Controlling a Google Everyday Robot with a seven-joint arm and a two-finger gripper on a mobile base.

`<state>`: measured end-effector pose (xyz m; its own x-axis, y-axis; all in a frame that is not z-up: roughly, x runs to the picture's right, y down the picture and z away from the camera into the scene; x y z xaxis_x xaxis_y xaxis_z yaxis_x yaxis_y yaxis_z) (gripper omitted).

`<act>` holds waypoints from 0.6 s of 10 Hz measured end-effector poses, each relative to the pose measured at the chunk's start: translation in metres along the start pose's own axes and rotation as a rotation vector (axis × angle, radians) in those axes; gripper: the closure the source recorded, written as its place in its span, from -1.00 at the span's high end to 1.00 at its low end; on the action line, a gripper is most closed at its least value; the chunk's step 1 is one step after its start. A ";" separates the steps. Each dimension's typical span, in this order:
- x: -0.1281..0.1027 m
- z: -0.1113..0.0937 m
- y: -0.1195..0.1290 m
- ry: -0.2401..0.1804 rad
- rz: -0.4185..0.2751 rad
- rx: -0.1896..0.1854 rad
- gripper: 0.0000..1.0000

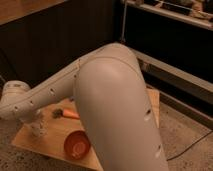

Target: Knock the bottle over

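The bottle (38,128), small, clear and pale, stands upright near the left end of the wooden table (50,135). My arm's big white link fills the middle of the camera view, and the forearm reaches left and down to a rounded wrist (15,99). The gripper (33,116) hangs from that wrist right above the bottle and is shut with nothing in it. Whether it touches the bottle I cannot make out.
A red-brown bowl (76,144) sits near the table's front edge. An orange carrot-like thing (67,114) lies behind it, to the right of the bottle. A dark wall and a metal rack (170,30) stand at the back right, with speckled floor around the table.
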<state>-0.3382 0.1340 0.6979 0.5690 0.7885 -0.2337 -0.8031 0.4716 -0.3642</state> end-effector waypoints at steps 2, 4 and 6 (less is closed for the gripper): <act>-0.003 0.005 -0.005 -0.032 0.001 -0.007 -1.00; -0.007 0.015 0.003 -0.044 -0.020 -0.011 -1.00; -0.015 0.023 0.021 -0.052 -0.065 -0.022 -1.00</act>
<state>-0.3676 0.1407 0.7147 0.6093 0.7761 -0.1624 -0.7605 0.5140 -0.3969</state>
